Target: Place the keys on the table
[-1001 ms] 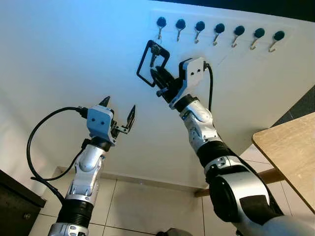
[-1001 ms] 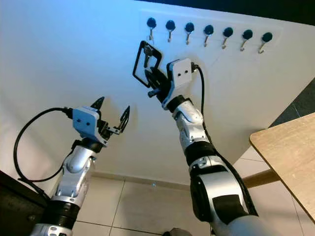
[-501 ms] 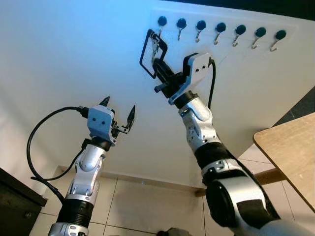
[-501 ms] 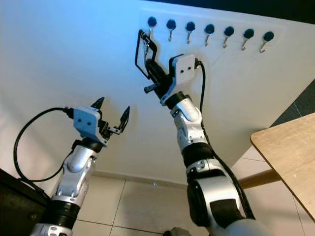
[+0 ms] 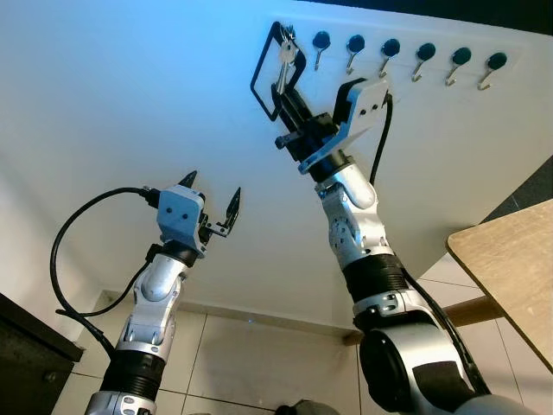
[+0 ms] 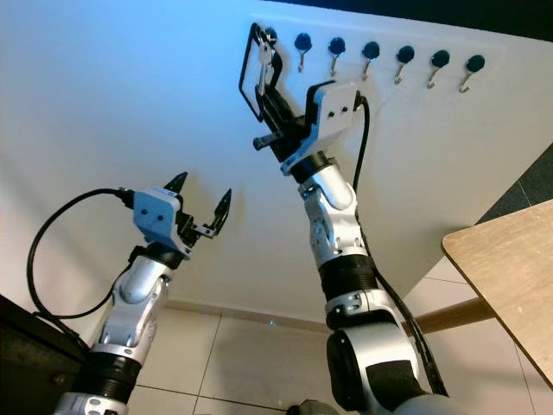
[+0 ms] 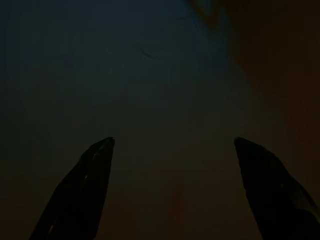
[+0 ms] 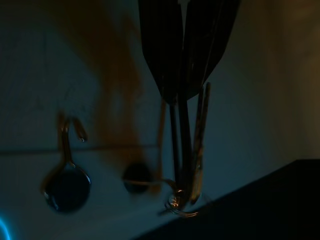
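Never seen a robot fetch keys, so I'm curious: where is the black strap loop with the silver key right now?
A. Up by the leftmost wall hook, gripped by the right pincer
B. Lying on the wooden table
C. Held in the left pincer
A: the right pincer clamps the black strap loop with the silver key at the leftmost wall hook.

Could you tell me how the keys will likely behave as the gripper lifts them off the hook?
The keys hang from a black strap loop pinched by the right gripper, so they will probably swing and dangle. They look small, likely light.

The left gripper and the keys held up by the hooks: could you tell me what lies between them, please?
Only bare white wall, as the left eye view shows. The left gripper hangs open and empty, well below the keys that the right gripper grips at the leftmost hook.
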`<state>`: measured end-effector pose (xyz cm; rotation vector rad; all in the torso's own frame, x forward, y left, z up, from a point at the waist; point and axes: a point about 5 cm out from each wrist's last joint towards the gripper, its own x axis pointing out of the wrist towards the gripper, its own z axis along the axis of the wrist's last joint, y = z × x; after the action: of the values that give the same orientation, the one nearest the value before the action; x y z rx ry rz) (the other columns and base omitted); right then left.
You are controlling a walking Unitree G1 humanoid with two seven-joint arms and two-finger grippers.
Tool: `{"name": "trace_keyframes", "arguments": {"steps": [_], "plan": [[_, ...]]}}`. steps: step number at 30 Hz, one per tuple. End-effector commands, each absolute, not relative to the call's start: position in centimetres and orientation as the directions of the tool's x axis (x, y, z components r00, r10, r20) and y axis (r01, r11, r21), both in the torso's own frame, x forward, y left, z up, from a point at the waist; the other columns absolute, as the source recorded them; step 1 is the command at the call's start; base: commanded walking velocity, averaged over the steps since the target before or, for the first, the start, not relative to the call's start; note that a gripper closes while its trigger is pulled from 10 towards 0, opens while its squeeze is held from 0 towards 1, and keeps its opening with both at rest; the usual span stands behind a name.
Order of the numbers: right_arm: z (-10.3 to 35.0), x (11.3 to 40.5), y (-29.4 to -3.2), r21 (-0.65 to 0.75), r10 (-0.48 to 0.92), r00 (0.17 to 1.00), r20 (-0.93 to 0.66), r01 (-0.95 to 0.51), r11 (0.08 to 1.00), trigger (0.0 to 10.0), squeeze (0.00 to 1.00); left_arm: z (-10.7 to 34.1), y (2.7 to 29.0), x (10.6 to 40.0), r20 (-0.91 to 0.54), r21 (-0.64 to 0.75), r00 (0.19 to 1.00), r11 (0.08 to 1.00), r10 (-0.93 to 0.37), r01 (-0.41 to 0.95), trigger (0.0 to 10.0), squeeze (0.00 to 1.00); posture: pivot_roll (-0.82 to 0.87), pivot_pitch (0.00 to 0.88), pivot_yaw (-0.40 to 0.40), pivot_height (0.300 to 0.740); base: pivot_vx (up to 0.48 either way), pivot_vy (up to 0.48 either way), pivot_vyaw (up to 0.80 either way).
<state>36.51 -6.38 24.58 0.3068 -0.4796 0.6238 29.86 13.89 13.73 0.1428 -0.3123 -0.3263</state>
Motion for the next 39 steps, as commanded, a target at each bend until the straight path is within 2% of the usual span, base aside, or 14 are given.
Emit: {"name": "trace_keyframes", "arguments": {"steps": [1, 7, 10, 13, 15, 16, 18, 23, 26, 27, 35, 39], "plan": [[24.9, 36.8, -6.2, 0.182, 0.501, 0.724, 0.474, -0.638, 0.749, 0.0, 0.00, 13.2, 13.8, 29.8, 0.236, 0.221, 0.902, 0.924, -0.362, 0.313, 10.0, 0.00, 0.07, 0.033, -0.050, 0.740, 0.000, 0.000, 0.00], [22.6, 36.5, -5.2, 0.216, 0.579, 0.733, 0.358, -0.668, 0.712, 0.0, 0.00, 13.0, 13.7, 29.7, 0.230, 0.224, 0.902, 0.922, -0.366, 0.318, 10.0, 0.00, 0.07, 0.034, -0.054, 0.740, 0.000, 0.000, 0.00], [20.4, 36.1, -4.7, 0.401, 0.600, 0.745, 0.292, -0.665, 0.630, 0.0, 0.00, 13.0, 13.6, 29.6, 0.227, 0.225, 0.901, 0.920, -0.369, 0.320, 10.0, 0.00, 0.07, 0.035, -0.055, 0.740, 0.000, 0.000, 0.00], [20.4, 35.9, -4.9, 0.500, 0.592, 0.738, 0.324, -0.665, 0.556, 0.0, 0.00, 13.0, 13.6, 29.6, 0.228, 0.226, 0.901, 0.920, -0.369, 0.319, 10.0, 0.00, 0.08, 0.035, -0.055, 0.740, 0.000, 0.000, 0.00], [20.7, 35.8, -5.1, 0.518, 0.587, 0.734, 0.342, -0.669, 0.534, 0.0, 0.00, 13.0, 13.6, 29.6, 0.229, 0.226, 0.901, 0.920, -0.369, 0.319, 10.0, 0.00, 0.08, 0.035, -0.055, 0.740, 0.000, 0.000, 0.00], [21.6, 35.7, -5.5, 0.535, 0.575, 0.714, 0.400, -0.691, 0.486, 0.0, 0.00, 13.0, 13.6, 29.6, 0.230, 0.227, 0.901, 0.920, -0.369, 0.319, 10.0, 0.00, 0.07, 0.035, -0.052, 0.740, 0.000, 0.000, 0.00], [22.0, 35.6, -5.6, 0.537, 0.571, 0.705, 0.420, -0.700, 0.470, 0.0, 0.00, 13.0, 13.7, 29.6, 0.230, 0.228, 0.901, 0.920, -0.368, 0.318, 10.0, 0.00, 0.07, 0.035, -0.052, 0.740, 0.000, 0.000, 0.00], [25.3, 34.6, -6.5, 0.538, 0.534, 0.606, 0.589, -0.787, 0.301, 0.0, 0.00, 13.1, 13.6, 29.7, 0.232, 0.229, 0.900, 0.920, -0.368, 0.317, 10.0, 0.00, 0.07, 0.037, -0.048, 0.740, 0.000, 0.000, 0.00], [25.8, 34.4, -6.5, 0.533, 0.535, 0.582, 0.613, -0.804, 0.264, 0.0, 0.00, 13.1, 13.6, 29.7, 0.232, 0.229, 0.900, 0.920, -0.369, 0.318, 10.0, 0.00, 0.07, 0.037, -0.048, 0.740, 0.000, 0.000, 0.00], [26.7, 33.8, -6.6, 0.517, 0.537, 0.531, 0.656, -0.834, 0.193, 0.0, 0.00, 13.1, 13.6, 29.7, 0.232, 0.228, 0.899, 0.919, -0.371, 0.320, 10.0, 0.00, 0.07, 0.036, -0.048, 0.740, 0.000, 0.000, 0.00], [27.4, 32.8, -6.4, 0.510, 0.559, 0.464, 0.687, -0.856, 0.084, 0.0, 0.00, 13.0, 13.5, 29.6, 0.227, 0.227, 0.900, 0.919, -0.372, 0.323, 10.0, 0.00, 0.07, 0.038, -0.049, 0.740, 0.000, 0.000, 0.00], [26.1, 32.6, -5.9, 0.539, 0.598, 0.478, 0.643, -0.837, 0.090, 0.0, 0.00, 13.0, 13.4, 29.5, 0.224, 0.227, 0.899, 0.918, -0.375, 0.326, 10.0, 0.00, 0.07, 0.042, -0.051, 0.740, 0.000, 0.000, 0.00]]}}
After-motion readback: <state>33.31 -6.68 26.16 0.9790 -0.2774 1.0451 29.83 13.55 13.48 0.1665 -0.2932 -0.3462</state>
